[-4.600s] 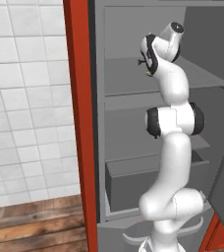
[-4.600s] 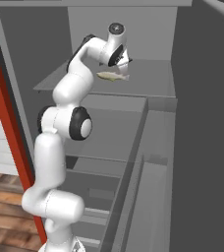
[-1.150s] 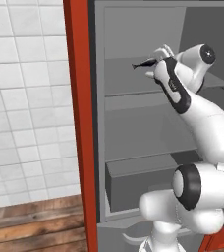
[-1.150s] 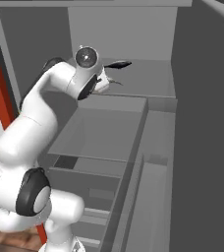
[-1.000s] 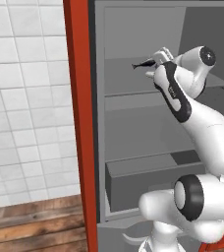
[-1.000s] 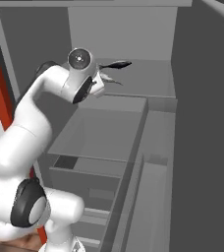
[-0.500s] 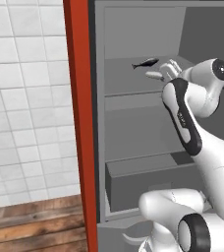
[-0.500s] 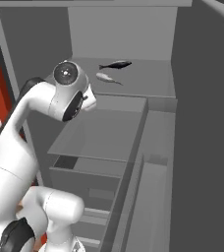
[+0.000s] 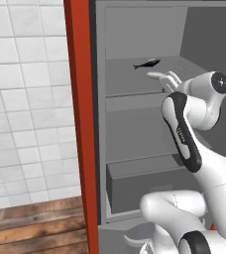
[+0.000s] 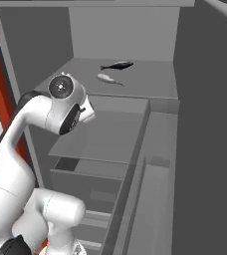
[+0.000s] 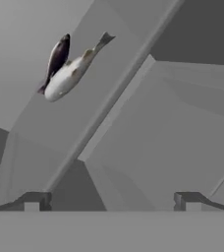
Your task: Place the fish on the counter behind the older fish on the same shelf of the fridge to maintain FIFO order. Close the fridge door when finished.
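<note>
Right base view: fish sits behind older fish; gripper open, empty; next, shut fridge door.

Light is flat and even in all three rendered views, with no visible source and no glare; the fridge interior reads as soft mid-grey, darker on its side walls and under the shelf, and nothing throws a hard-edged shadow. Edges are mildly soft and blocky, most of all in the hand view, where both fish look slightly smeared; straight lines stay straight out to the borders.
</note>
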You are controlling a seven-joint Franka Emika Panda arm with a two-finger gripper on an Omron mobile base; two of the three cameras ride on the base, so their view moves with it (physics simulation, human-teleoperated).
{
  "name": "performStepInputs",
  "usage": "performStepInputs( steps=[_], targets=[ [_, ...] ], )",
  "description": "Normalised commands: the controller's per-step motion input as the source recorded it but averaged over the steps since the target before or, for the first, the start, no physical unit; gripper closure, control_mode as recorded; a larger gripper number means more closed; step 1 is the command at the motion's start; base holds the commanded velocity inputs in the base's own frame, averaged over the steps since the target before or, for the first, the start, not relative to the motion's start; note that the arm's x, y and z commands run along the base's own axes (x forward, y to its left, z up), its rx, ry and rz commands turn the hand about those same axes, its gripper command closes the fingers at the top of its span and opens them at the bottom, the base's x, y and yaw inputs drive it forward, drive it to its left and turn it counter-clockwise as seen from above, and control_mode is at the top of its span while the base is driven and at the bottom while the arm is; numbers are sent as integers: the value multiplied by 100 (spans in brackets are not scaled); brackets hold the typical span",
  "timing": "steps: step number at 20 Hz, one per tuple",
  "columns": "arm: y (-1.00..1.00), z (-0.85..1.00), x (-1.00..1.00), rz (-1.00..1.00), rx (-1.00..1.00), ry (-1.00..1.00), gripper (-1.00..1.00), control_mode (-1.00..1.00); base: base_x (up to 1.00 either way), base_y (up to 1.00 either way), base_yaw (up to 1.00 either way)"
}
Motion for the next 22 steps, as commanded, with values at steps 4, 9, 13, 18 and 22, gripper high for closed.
performStepInputs(
  steps=[4,9,13,18,22],
  targets=[
    [2,-11,-2,0,0,1,-100,100,-20,7,0],
    [0,0,0,0,0,0,-100,100,-56,32,-9],
    [0,0,0,0,0,0,-100,100,-54,23,-17],
    [0,0,0,0,0,0,-100,100,-61,6,-18],
    [0,0,0,0,0,0,-100,100,-81,0,-13]
  ],
)
